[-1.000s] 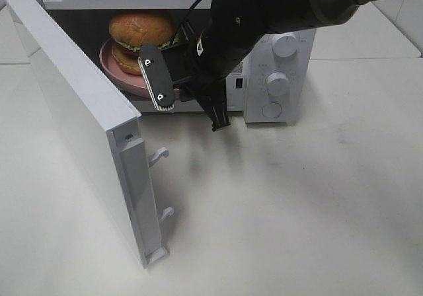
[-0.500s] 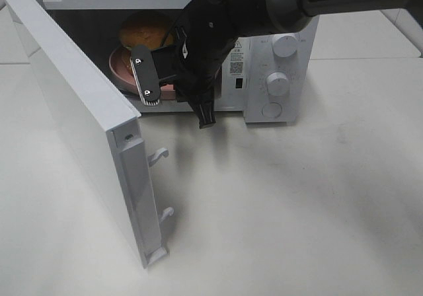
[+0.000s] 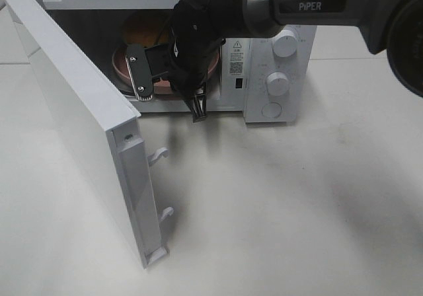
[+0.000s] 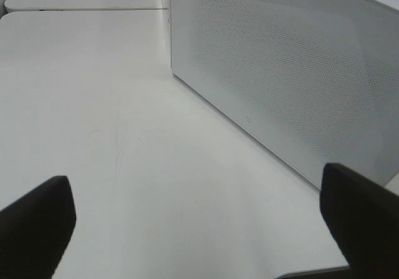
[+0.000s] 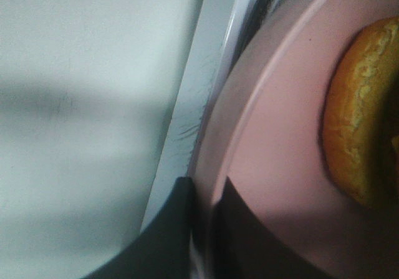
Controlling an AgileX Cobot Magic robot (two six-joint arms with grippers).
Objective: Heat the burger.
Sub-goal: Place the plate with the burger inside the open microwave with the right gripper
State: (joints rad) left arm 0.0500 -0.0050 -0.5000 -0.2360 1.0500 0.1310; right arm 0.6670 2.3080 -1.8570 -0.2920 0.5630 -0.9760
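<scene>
Two grippers: right [image 5: 204,193] clamped on pink plate [image 5: 280,154] rim; left [image 4: 196,229] spread wide, holding nothing
Burger [image 3: 147,26]: on that plate; inside microwave [image 3: 277,51] cavity
Door [image 3: 73,111]: wide open; left gripper near its outer face

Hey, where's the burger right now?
In the high view the burger is upper left of centre, on the pink plate inside the open microwave, mostly hidden behind the right arm, whose end effector pinches the plate's rim.

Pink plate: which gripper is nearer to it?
Right. The right gripper is shut on the rim of the pink plate at the microwave; the left gripper is open, outside the door.
</scene>
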